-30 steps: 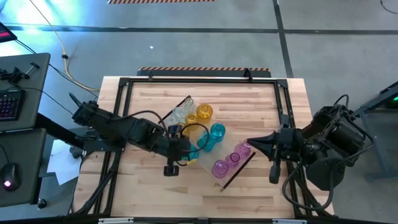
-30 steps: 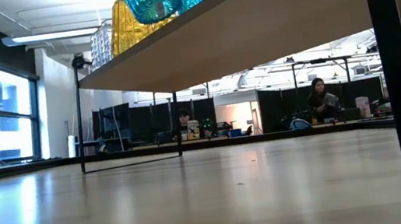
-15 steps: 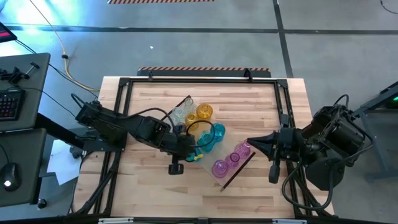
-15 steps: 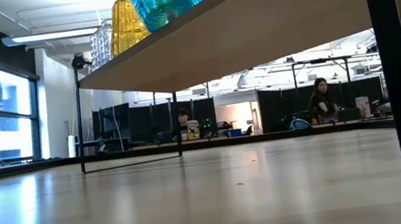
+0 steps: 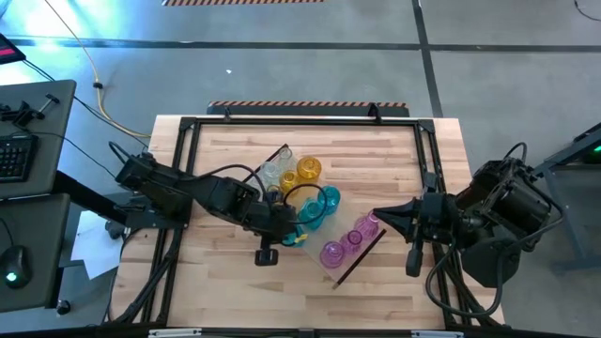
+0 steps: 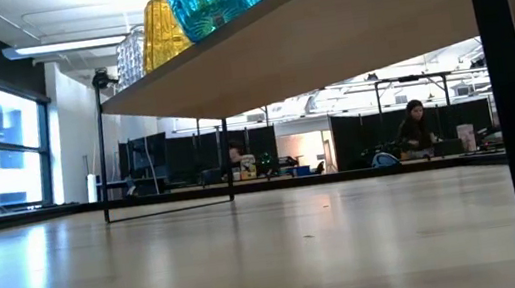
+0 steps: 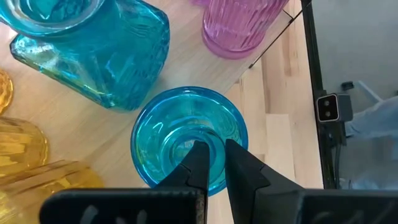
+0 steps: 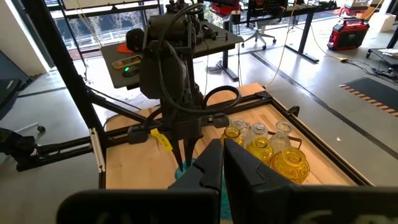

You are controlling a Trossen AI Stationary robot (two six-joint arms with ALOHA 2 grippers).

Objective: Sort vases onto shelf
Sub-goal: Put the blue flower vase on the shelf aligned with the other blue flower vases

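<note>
The shelf [image 5: 351, 267] lies slantwise on the table, with clear [image 5: 274, 169], yellow [image 5: 308, 170], teal [image 5: 328, 198] and pink [image 5: 333, 252] vases standing on it. My left gripper [image 7: 214, 152] is over the shelf's middle, shut on a small teal vase [image 7: 186, 134], which the low view shows beside the yellow vase [image 6: 161, 31]. I cannot tell whether its base touches the shelf. A bigger teal vase [image 7: 93, 56] and a pink one [image 7: 239, 28] stand close by. My right gripper [image 5: 376, 218] hovers shut at the table's right, high over the pink vases. My left gripper pinches the small teal vase's rim [image 7: 214, 180] on the side nearest the wrist. One finger [image 7: 199, 158] reaches into the mouth; the other [image 7: 239, 165] seems to lie outside the wall. The fingers slant down from the table's left. The vase stays upright, mouth up.
A black frame [image 5: 178, 188] runs round the tabletop. A desk with a keyboard [image 5: 14, 155] stands off the left edge. Bare wood lies along the table's near side [image 5: 310, 300]. A seated person [image 6: 417, 127] shows in the room beyond.
My left gripper has carried the small teal vase a little toward the table's right edge and slightly down, closer to the other teal vases. The vase has stayed upright in the shut fingers.
</note>
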